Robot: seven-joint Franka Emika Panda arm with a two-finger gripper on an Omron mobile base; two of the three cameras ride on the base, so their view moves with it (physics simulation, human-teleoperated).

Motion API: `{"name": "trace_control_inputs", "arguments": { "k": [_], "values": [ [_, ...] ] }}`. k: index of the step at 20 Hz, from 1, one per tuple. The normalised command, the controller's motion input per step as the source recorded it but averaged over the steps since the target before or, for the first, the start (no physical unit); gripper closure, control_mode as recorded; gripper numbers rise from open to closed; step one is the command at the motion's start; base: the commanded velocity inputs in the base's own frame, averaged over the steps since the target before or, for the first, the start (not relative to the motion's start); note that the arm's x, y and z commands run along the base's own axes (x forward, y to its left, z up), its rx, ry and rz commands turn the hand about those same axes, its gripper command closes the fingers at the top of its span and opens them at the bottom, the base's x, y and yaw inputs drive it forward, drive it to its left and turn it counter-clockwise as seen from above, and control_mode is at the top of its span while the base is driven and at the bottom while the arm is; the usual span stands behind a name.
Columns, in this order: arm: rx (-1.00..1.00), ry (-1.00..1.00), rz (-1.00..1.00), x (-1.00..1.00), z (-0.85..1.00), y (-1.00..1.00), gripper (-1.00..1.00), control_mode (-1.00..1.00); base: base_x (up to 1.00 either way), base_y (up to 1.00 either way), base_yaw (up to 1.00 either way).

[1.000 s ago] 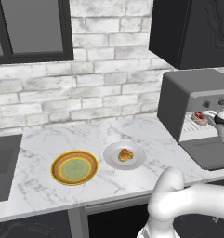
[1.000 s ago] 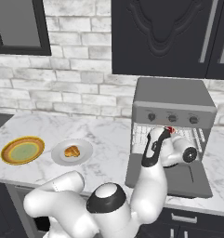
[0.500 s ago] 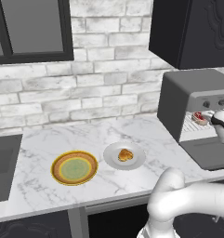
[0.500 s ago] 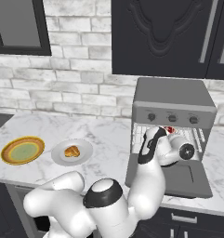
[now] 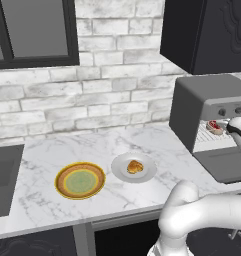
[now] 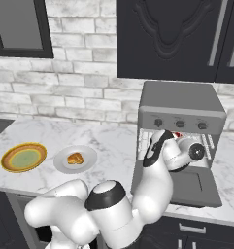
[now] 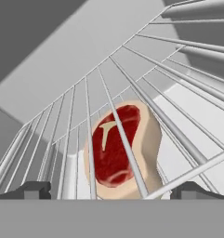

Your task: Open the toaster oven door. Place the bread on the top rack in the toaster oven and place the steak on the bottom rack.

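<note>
Two fingers (image 7: 111,190) spread wide, steak (image 7: 117,145) lying behind rack wires (image 7: 132,121), door (image 6: 186,187) open

Light was even and diffuse in all three rendered views, without glare; soft shadows sat under the plates (image 5: 133,169) and inside the toaster oven (image 6: 179,104). Everything stayed sharp, though edges looked slightly jagged

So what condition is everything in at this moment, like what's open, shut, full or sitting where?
toaster oven door: open, folded down flat.
toaster oven: open at the front, racks showing.
steak: lying inside the oven under a wire rack's bars.
bread: on the white plate, on the counter.
yellow-rimmed plate: holds nothing.
tool: open, holding nothing, pointed into the oven.
</note>
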Motion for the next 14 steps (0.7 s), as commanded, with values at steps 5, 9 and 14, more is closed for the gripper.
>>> {"name": "trace_control_inputs", "arguments": {
  "k": [5, 9, 14],
  "values": [
    [-0.09, 0.03, 0.05, -0.11, -0.61, 0.0, -1.0, -1.0, 0.0, 0.0, 0.0],
    [-0.1, 0.05, 0.06, -0.16, -0.6, 0.0, -1.0, -1.0, 0.0, 0.0, 0.0],
    [-0.12, 0.1, 0.09, -0.26, -0.62, -0.01, -1.0, -1.0, 0.0, 0.0, 0.0]
  ]
}}
